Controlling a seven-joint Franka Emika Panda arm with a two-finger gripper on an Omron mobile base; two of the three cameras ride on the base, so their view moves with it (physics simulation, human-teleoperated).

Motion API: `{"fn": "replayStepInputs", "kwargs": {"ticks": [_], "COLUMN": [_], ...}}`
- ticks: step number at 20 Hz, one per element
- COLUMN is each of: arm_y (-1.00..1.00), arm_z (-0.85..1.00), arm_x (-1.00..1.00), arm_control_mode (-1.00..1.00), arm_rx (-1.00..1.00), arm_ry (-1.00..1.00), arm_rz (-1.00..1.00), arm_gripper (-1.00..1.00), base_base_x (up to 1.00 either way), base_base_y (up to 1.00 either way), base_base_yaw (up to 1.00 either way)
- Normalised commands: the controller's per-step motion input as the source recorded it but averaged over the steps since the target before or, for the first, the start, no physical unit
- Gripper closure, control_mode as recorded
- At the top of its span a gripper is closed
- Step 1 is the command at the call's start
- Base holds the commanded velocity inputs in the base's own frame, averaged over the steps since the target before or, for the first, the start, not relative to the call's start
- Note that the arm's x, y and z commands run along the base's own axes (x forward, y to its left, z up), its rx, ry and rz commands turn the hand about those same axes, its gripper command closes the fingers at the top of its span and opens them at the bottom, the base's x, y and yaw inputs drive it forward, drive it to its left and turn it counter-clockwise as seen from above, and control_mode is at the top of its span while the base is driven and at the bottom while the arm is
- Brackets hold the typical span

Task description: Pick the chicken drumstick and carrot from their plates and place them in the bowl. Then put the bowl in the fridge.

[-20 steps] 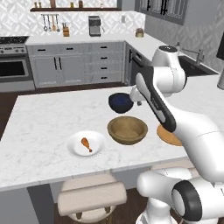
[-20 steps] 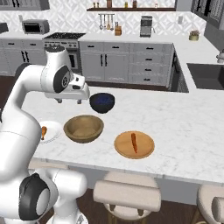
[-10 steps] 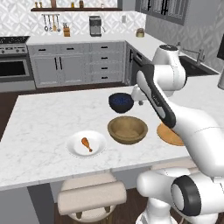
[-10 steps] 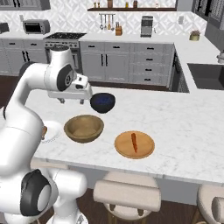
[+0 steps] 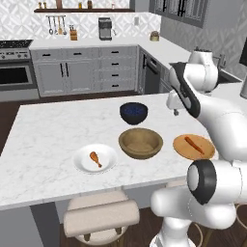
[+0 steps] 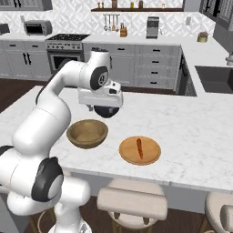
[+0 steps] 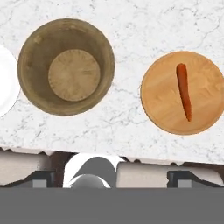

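I am watching the hand (image 5: pixel 176 103) hanging high above the marble counter (image 5: pixel 43 135), in front of the dishes; I cannot tell whether its fingers are spread or pressed together. The wooden bowl (image 5: pixel 141 143) is sitting empty near the counter's middle. To its left, the chicken drumstick (image 5: pixel 95 158) is lying on the white plate (image 5: pixel 95 158), just beside the bowl. To its right, the carrot (image 5: pixel 194 144) is lying on the tan wooden plate (image 5: pixel 194 147), near the front edge. In the hand view I am seeing the bowl (image 7: pixel 65 66) and the carrot (image 7: pixel 184 91) from straight above, carrot lengthwise across its plate (image 7: pixel 183 99). A dark blue bowl (image 5: pixel 133 112) is standing just behind the wooden one. Stools (image 5: pixel 99 218) are tucked under the front edge.
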Motion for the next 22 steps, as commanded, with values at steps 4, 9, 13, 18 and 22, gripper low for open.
{"fn": "replayStepInputs", "kwargs": {"ticks": [4, 9, 13, 18, 22], "arm_y": [-0.92, -0.71, -0.66, -0.35, -0.01], "arm_z": [-0.86, -0.84, -0.31, -0.52, -0.75], "arm_x": [0.0, 0.23, 0.49, 0.45, 0.45], "arm_control_mode": [-1.0, -1.0, -1.0, -1.0, -1.0], "arm_rx": [-0.08, -0.13, 0.0, 0.03, 0.04], "arm_ry": [-0.06, 0.03, 0.1, 0.02, -0.05], "arm_rz": [0.0, 0.0, 0.0, 0.0, 0.03], "arm_gripper": [-1.0, -1.0, -1.0, -1.0, -1.0], "base_base_x": [0.0, 0.0, 0.0, 0.0, 0.0], "base_base_y": [0.0, 0.0, 0.0, 0.0, 0.0], "base_base_yaw": [0.0, 0.0, 0.0, 0.0, 0.0]}}
